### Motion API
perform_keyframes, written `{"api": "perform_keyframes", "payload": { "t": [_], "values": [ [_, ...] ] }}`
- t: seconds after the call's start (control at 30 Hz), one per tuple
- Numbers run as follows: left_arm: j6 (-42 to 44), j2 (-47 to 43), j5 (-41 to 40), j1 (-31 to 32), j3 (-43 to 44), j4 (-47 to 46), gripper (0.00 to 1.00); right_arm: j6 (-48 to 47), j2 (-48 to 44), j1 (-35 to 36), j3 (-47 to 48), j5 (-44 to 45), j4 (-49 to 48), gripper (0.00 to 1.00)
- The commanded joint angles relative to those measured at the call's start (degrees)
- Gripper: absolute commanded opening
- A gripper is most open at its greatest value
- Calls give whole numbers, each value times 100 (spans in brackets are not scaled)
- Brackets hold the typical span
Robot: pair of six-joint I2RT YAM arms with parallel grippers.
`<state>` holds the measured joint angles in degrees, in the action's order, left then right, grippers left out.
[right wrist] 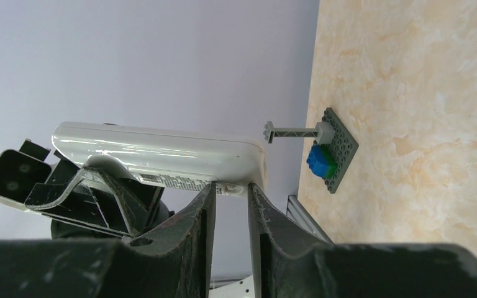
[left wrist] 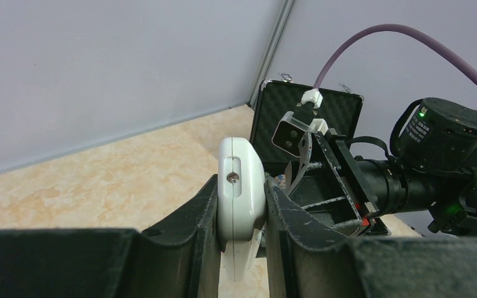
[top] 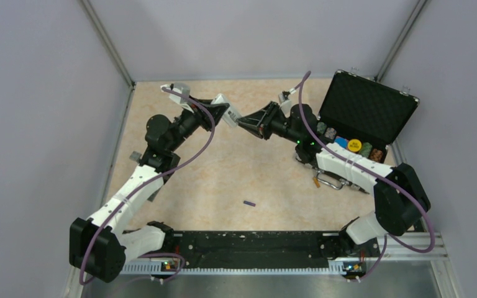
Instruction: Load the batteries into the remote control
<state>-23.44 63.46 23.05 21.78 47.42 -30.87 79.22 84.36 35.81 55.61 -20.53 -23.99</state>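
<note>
My left gripper is shut on the white remote control and holds it on edge well above the table; in the left wrist view the remote is clamped between both fingers. My right gripper meets it from the right. In the right wrist view its fingertips press a small white part on the remote's lower edge, with a narrow gap between them. One dark purple battery lies on the table in front, far from both grippers. Another small battery, orange, lies in front of the open case.
An open black case stands at the back right with poker-chip stacks in front of it. A dark grey studded plate with a blue patch lies near the left wall. Grey walls enclose the table.
</note>
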Motion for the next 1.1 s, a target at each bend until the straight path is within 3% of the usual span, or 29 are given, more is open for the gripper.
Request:
{"api": "perform_keyframes", "payload": {
  "t": [0.0, 0.33, 0.63, 1.07],
  "values": [
    [41, -96, 115, 37, 75, -193, 0, 44, -179, -30, 242, 19, -362, 24],
    [102, -86, 87, 40, 75, -132, 0, 253, -114, -30, 188, -70, -633, 17],
    [103, -124, -26, 39, 70, -121, 0, 241, -98, -30, 171, -58, -478, 35],
    [112, -110, -141, 40, 34, -130, 0, 216, 6, -28, 188, -100, -381, 35]
  ]
}}
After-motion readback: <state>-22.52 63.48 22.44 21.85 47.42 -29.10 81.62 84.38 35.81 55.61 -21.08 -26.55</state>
